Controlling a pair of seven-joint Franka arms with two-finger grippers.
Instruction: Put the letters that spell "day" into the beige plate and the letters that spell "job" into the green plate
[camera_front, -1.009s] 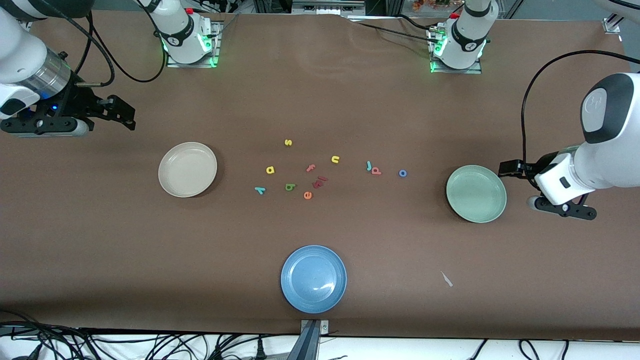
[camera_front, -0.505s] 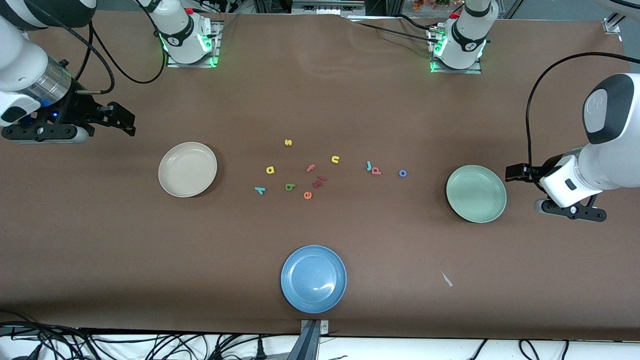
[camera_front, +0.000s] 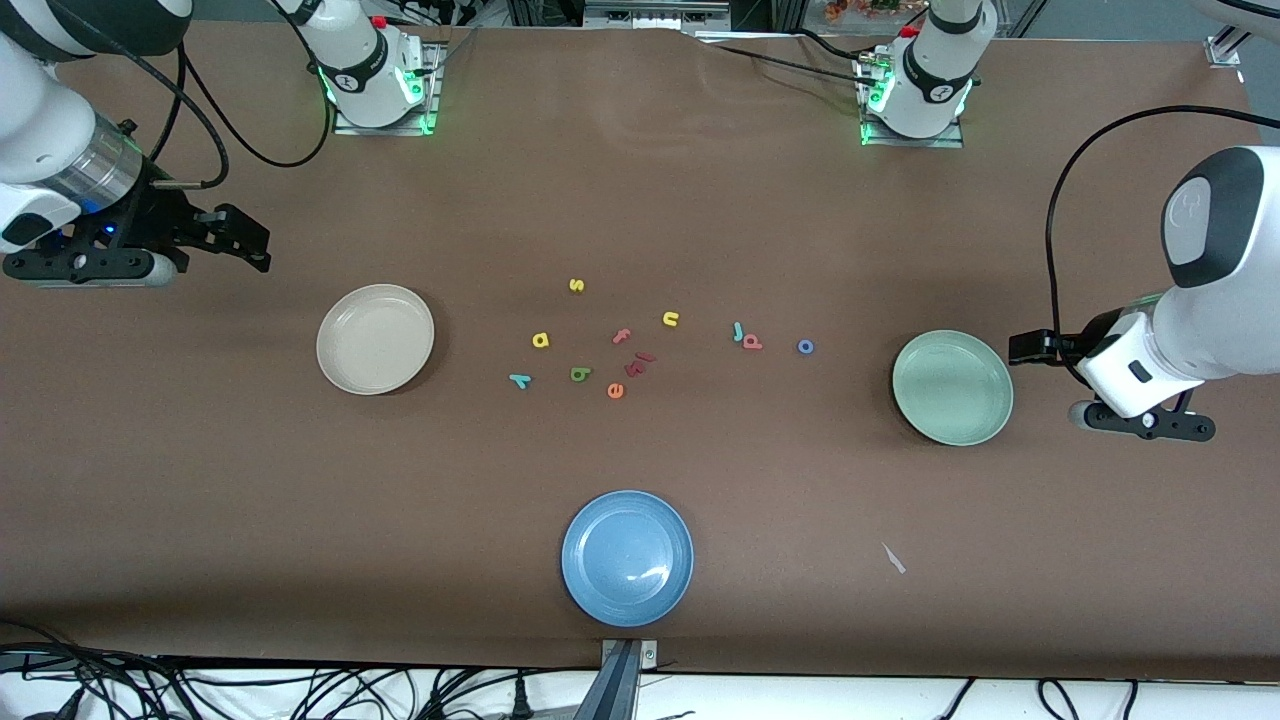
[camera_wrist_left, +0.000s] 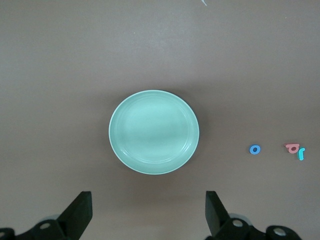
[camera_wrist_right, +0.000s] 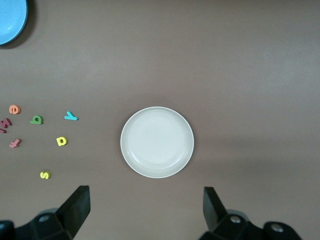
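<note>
The beige plate (camera_front: 375, 339) (camera_wrist_right: 157, 142) lies empty toward the right arm's end of the table, and the green plate (camera_front: 952, 387) (camera_wrist_left: 154, 132) lies empty toward the left arm's end. Between them on the table lie yellow a (camera_front: 541, 340) (camera_wrist_right: 61, 141), green d (camera_front: 580, 374) (camera_wrist_right: 36, 120), teal y (camera_front: 519, 380) (camera_wrist_right: 70, 116), teal j (camera_front: 738, 331) (camera_wrist_left: 301, 154), pinkish-red b (camera_front: 752, 342) (camera_wrist_left: 292, 148) and blue o (camera_front: 805, 346) (camera_wrist_left: 255, 149). My left gripper (camera_front: 1028, 347) (camera_wrist_left: 147, 214) hangs open and empty beside the green plate. My right gripper (camera_front: 248, 238) (camera_wrist_right: 145, 210) is open and empty beside the beige plate.
A blue plate (camera_front: 627, 557) (camera_wrist_right: 9, 20) sits near the front edge. Other letters lie among the task's: yellow s (camera_front: 576, 285) (camera_wrist_right: 45, 175), yellow n (camera_front: 670, 319), pink f (camera_front: 621, 336), orange e (camera_front: 615, 391) and dark red pieces (camera_front: 637, 364). A small white scrap (camera_front: 893, 558) lies nearer the camera than the green plate.
Both arms shifted slightly: the left gripper drew a little away from the green plate, the right one dropped a little. Letters and plates have not moved.
</note>
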